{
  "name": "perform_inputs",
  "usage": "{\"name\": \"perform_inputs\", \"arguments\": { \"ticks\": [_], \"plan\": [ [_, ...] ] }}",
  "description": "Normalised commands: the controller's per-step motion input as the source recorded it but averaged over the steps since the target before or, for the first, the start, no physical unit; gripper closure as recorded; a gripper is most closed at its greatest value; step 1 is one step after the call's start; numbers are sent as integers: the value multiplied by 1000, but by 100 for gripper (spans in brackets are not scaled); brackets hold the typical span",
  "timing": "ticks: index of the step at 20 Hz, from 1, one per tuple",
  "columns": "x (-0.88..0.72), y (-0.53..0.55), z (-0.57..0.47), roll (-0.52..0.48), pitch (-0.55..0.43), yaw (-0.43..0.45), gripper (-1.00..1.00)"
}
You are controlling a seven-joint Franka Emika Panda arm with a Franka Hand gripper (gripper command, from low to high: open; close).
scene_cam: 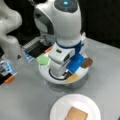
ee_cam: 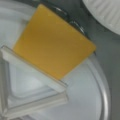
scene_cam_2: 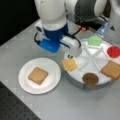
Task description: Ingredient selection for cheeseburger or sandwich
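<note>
mostly hidden end effector [scene_cam_2: 70, 56] over cheese [scene_cam_2: 69, 64]

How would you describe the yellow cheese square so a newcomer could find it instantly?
Start at the round white divided tray in a front view, beside the round white paper plate. The flat yellow cheese square lies in the compartment nearest that plate, under the gripper. Alone among its neighbours, it is yellow.

Yellow cheese square [ee_cam: 53, 45] in divided tray [ee_cam: 37, 100]
</note>
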Motion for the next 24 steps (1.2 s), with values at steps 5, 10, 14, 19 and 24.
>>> {"name": "perform_inputs", "arguments": {
  "ticks": [5,10,14,19,24],
  "plan": [
    [-431,209,-56,-206,-31,-73,-100],
    [-430,239,-89,-193,-78,-113,-100],
    [-551,336,-104,-195,-60,2,-100],
    [-494,199,-133,-153,-64,112,-100],
    [-348,15,-171,-83,-128,151,-100]
  ]
}}
